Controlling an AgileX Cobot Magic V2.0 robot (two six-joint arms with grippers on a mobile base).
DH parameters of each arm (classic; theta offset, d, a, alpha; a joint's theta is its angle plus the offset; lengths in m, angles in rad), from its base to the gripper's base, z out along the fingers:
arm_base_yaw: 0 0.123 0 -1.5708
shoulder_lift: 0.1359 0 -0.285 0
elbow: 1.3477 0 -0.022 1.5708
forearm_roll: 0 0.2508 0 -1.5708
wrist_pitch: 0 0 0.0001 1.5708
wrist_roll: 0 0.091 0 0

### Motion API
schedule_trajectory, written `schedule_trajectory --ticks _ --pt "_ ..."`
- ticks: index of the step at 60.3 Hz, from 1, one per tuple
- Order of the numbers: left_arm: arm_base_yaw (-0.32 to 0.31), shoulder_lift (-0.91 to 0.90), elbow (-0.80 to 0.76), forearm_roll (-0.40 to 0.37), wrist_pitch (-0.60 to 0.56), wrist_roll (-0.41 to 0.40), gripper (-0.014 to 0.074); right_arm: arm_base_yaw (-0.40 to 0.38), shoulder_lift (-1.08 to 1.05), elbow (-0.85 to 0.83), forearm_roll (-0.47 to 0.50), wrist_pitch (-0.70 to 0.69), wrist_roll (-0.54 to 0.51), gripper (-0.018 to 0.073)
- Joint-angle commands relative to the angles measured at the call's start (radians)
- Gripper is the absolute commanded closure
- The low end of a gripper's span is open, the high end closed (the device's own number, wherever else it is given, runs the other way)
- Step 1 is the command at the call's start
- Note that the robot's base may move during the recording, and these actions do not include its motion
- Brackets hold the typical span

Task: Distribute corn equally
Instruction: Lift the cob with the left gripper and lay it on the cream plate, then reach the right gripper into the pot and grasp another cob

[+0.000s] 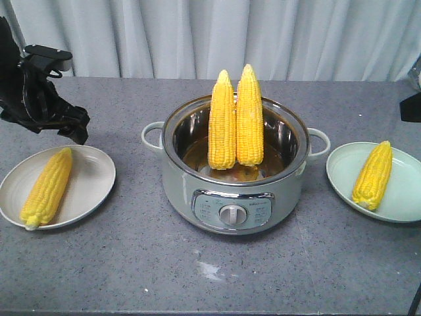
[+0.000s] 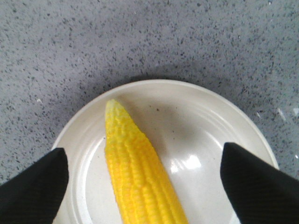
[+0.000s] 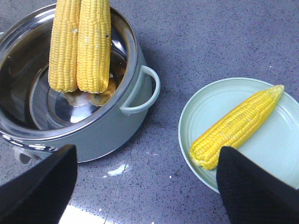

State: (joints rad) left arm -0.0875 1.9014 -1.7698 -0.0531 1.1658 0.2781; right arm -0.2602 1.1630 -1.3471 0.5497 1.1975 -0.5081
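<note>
Two corn cobs point(image 1: 222, 122) point(image 1: 250, 117) stand upright, tips up, leaning on the back wall of the silver pot point(image 1: 197, 168); the right wrist view also shows this pair point(image 3: 80, 44). A third corn cob point(image 1: 47, 187) lies on the cream plate point(image 1: 99, 174) at the left. A fourth corn cob point(image 1: 373, 174) lies on the pale green plate point(image 1: 404, 201) at the right. My left gripper point(image 2: 145, 158) hangs open above the cream plate point(image 2: 205, 140), its fingers apart on either side of the cob point(image 2: 135, 172). My right gripper point(image 3: 147, 161) is open and empty up at the far right.
The pot has side handles point(image 1: 152, 135) point(image 1: 320, 141) and a front knob point(image 1: 231, 214). A pale smear point(image 1: 209, 268) marks the grey table in front of it. A curtain hangs behind the table. The left arm point(image 1: 33, 92) is above the table's back left.
</note>
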Motion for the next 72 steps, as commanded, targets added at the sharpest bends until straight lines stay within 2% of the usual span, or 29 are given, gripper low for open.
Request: schedule_trajectory --ticks 1,13,23,36,42,50,56,65,72 --pt "-0.001 -0.084 -0.026 -0.009 -0.065 -0.009 -0.0039 -0.007 -0.017 -0.021 0.035 -0.039 -0.007 -0.0021" --pt "-0.001 -0.197 -0.026 -0.036 -0.145 -0.033 -0.0018 -0.007 -0.017 -0.021 0.035 -0.040 -0.007 -0.0021" --pt "-0.001 -0.312 -0.025 -0.119 -0.210 -0.024 -0.0009 -0.007 -0.017 -0.021 0.035 -0.041 -0.008 -0.0021" --pt "-0.002 -0.453 -0.025 -0.285 -0.129 0.071 0.0009 -0.007 -0.017 -0.021 0.035 -0.041 -0.008 -0.0021" --pt "-0.002 -0.499 -0.024 -0.337 -0.099 0.103 0.0010 -0.007 -0.017 -0.021 0.035 -0.041 -0.008 -0.0021" --pt "-0.002 -0.537 -0.024 -0.340 -0.075 0.112 0.0010 -0.007 -0.017 -0.021 0.044 -0.042 -0.011 -0.0021" --pt "-0.002 -0.549 -0.014 -0.342 -0.041 0.112 0.0010 -0.007 -0.017 -0.021 0.097 -0.043 -0.040 -0.0021" --pt "-0.002 -0.589 0.085 -0.358 -0.112 0.128 0.0010 -0.003 0.005 -0.021 0.164 -0.064 -0.100 -0.0021" --pt "-0.002 -0.602 0.127 -0.357 -0.139 0.128 0.0010 0.061 0.049 -0.022 0.163 -0.131 -0.135 -0.0021"
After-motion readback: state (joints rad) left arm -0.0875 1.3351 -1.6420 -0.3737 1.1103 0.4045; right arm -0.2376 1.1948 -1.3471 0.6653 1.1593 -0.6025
